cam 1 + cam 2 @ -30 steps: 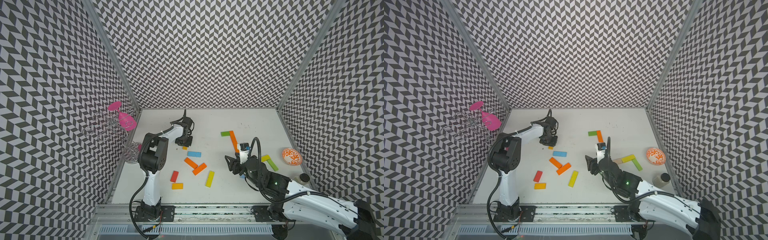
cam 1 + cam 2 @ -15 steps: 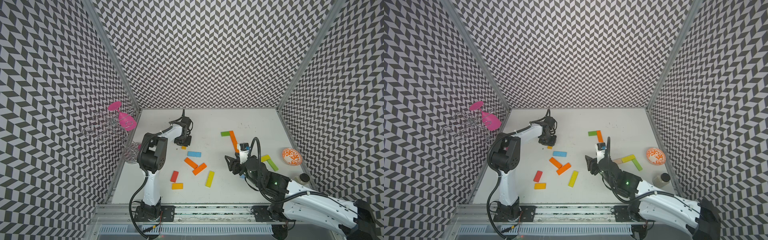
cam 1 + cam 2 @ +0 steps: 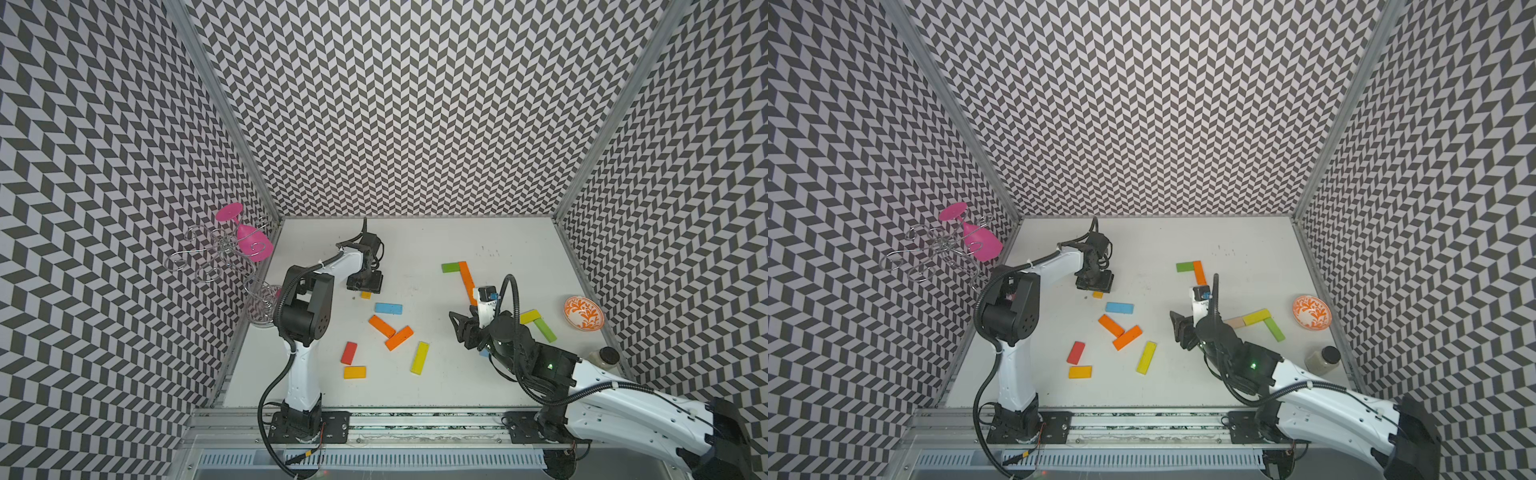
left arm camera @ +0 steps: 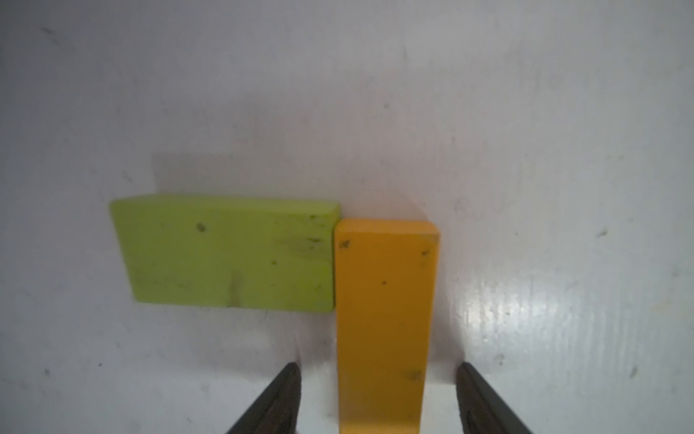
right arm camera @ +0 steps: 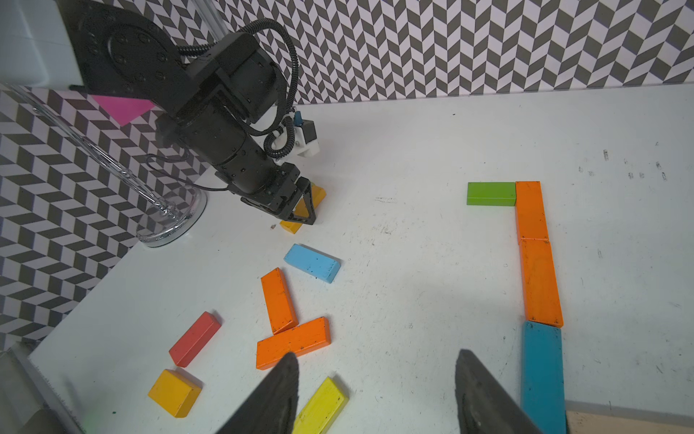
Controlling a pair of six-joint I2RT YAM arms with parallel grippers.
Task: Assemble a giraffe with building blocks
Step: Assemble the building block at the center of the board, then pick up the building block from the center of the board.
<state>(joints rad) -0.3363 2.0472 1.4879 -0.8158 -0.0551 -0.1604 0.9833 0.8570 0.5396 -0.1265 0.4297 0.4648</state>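
Jaws of the left gripper (image 4: 378, 366) stand wide, astride a yellow-orange block (image 4: 386, 300) w/ a clear gap each side, so nothing is held. Jaws of the right gripper (image 5: 375, 360) are also apart & empty, hovering over the table (image 5: 432, 169) centre-right. The yellow-orange block lies flat at the far left of the table, w/ a lime-green block (image 4: 229, 255) touching one long side at its end. In both top views the gripper hides most of this; only a yellow bit shows just near of it. The giraffe so far sits centre-right: green head block (image 5: 491, 193), orange neck blocks (image 5: 529, 210) end to end, then a blue block (image 5: 542, 375), w/ more pieces right of the right arm. Prob. around halfway. Step in hand, as I read it: let go of the yellow-orange block, just slid up against the lime-green one. To do it well, keep the jaws centred across its short width, open clear of the long sides, then back away w/o nudging it or the lime-green neighbour. Risk: an off-centre release twists the block or drags the green one along. The light-blue block (image 3: 388, 308) & other loose pieces lie nearer, apart from this grip.
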